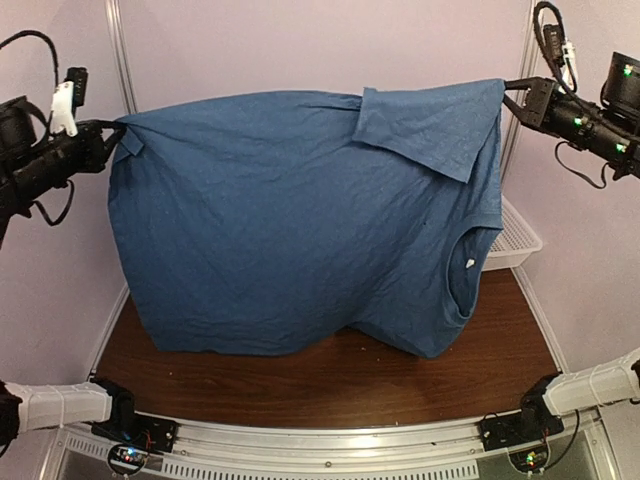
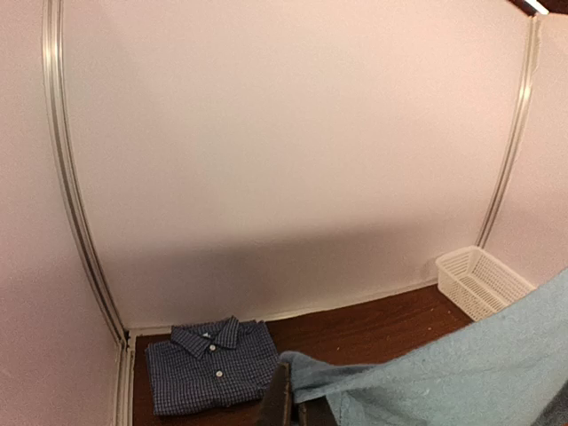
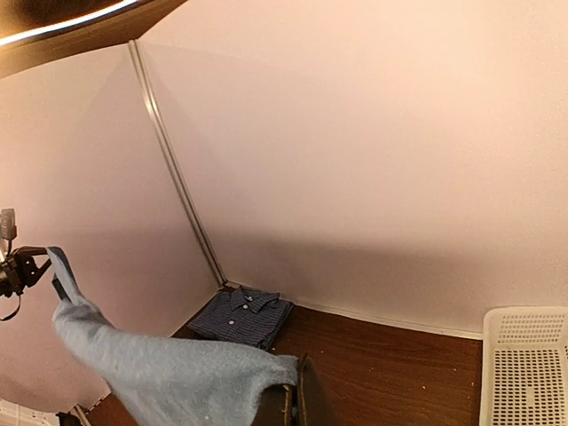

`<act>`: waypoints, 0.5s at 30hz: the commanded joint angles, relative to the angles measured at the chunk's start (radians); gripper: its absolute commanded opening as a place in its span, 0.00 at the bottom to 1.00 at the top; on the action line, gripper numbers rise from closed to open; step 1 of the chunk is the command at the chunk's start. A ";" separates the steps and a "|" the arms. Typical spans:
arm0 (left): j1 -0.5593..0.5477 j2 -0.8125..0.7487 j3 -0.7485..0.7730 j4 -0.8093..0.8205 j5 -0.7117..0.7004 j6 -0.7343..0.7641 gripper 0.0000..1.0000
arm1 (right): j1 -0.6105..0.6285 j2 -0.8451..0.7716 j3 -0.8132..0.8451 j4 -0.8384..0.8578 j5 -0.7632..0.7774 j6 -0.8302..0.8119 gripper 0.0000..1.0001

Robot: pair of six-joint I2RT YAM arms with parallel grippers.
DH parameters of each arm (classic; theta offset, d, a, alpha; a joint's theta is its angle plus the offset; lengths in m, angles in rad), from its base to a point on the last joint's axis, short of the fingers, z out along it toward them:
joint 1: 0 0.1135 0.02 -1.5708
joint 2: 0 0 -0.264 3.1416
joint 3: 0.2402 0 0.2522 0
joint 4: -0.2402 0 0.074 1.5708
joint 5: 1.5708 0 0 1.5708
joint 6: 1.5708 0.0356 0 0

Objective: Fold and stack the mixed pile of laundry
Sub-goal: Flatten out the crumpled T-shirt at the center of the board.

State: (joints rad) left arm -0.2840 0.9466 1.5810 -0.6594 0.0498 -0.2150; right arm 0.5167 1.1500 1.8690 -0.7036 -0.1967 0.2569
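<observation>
While my arms reach high toward the frame's upper corners, my left gripper [image 1: 118,136] and right gripper [image 1: 510,92] clamp the teal t-shirt [image 1: 290,240], hanging spread between them.

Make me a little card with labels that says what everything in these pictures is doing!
t-shirt: teal-blue, held up and spread wide between the two arms
left gripper: shut on one top corner of it
right gripper: shut on the other top corner
checked shirt: folded, lying in the far left corner of the table
basket: white, far right, looks empty
</observation>
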 commanded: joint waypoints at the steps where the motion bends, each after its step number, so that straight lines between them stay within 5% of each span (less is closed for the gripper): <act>1: 0.009 0.194 0.004 0.017 -0.135 -0.021 0.00 | -0.139 0.113 -0.057 0.113 0.036 0.014 0.00; 7: 0.056 0.540 0.230 0.178 -0.112 -0.038 0.00 | -0.381 0.375 0.074 0.283 -0.159 0.139 0.00; 12: 0.127 0.861 0.650 0.222 0.009 -0.075 0.00 | -0.479 0.720 0.571 0.269 -0.317 0.254 0.00; 15: 0.158 0.951 0.839 0.264 0.070 -0.103 0.00 | -0.544 0.843 0.751 0.406 -0.409 0.398 0.00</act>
State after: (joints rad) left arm -0.1905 1.8584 2.1990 -0.5434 0.0521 -0.2668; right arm 0.0589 1.9453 2.4069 -0.5053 -0.4736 0.4614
